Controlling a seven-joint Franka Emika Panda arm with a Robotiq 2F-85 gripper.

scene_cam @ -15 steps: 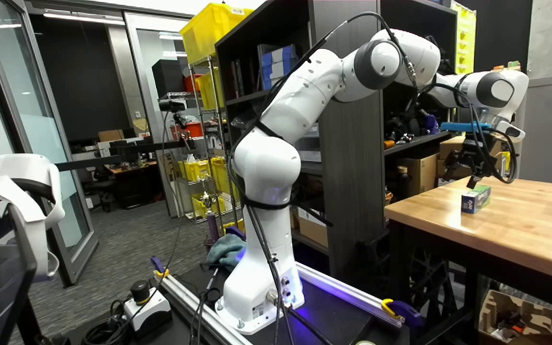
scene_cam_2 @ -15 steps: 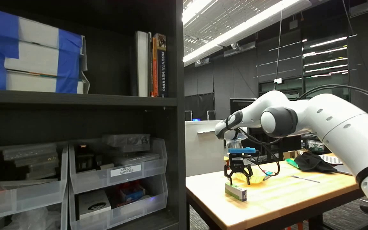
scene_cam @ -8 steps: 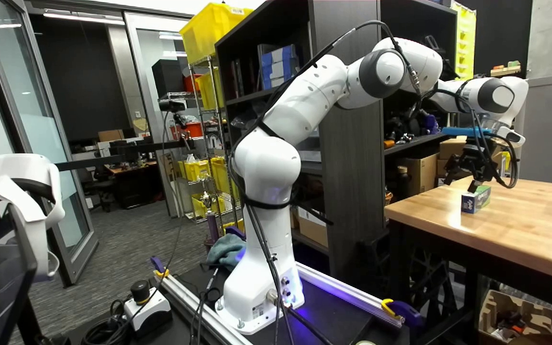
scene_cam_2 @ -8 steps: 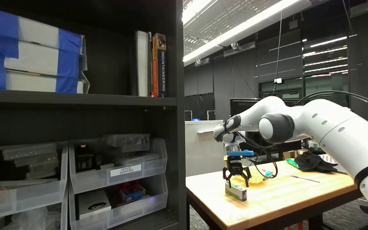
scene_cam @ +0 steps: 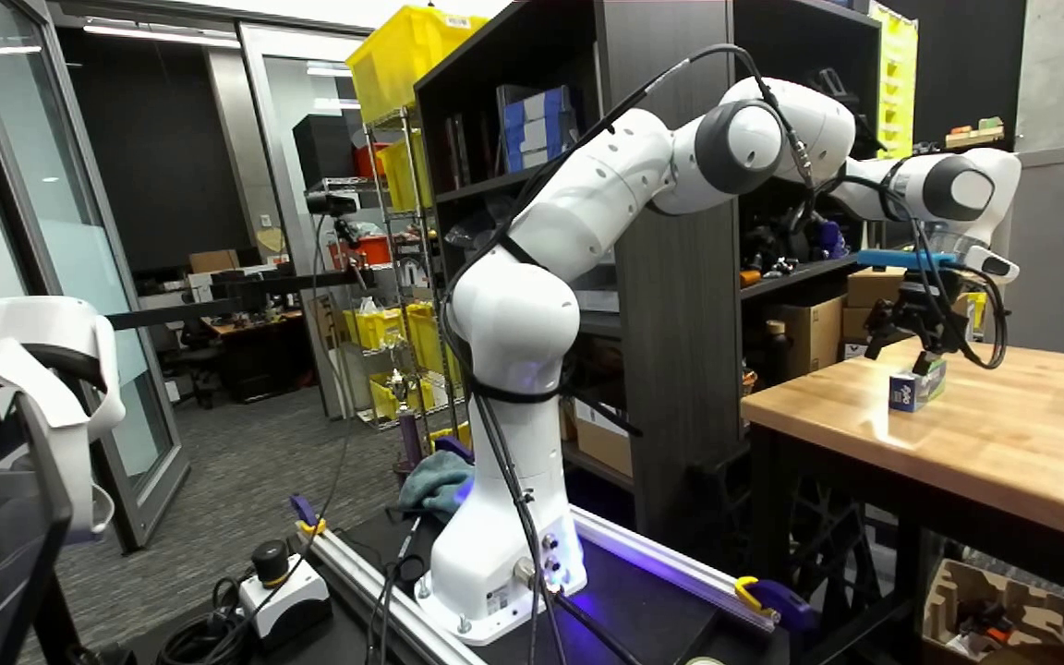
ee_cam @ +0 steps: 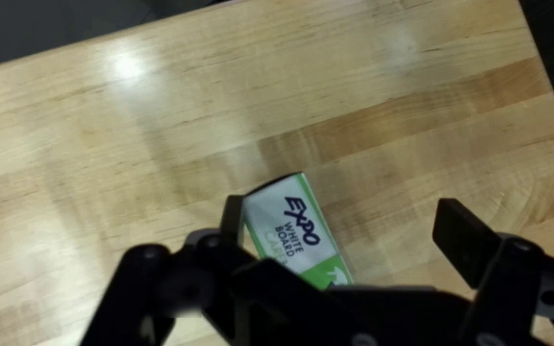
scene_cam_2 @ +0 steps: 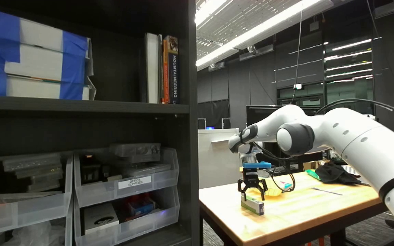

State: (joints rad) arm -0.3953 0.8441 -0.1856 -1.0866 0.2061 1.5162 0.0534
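A small EXPO whiteboard-care box, white and green with a dark blue end, lies on the wooden table. It shows in both exterior views. My black gripper is open and empty, pointing down just over the box. In the wrist view the box lies between the fingers, much closer to the left one, and the gripper body hides its lower part. One fingertip overlaps the box in both exterior views; I cannot tell whether it touches. The gripper also shows in both exterior views.
A yellow basket with colourful things stands behind the gripper on the table. A thin utensil, a black cloth item and a green item lie further along. A dark shelf stands near the arm and table.
My gripper has moved down towards the box, more in the first half second than in the last. It stays open. The box has not moved.
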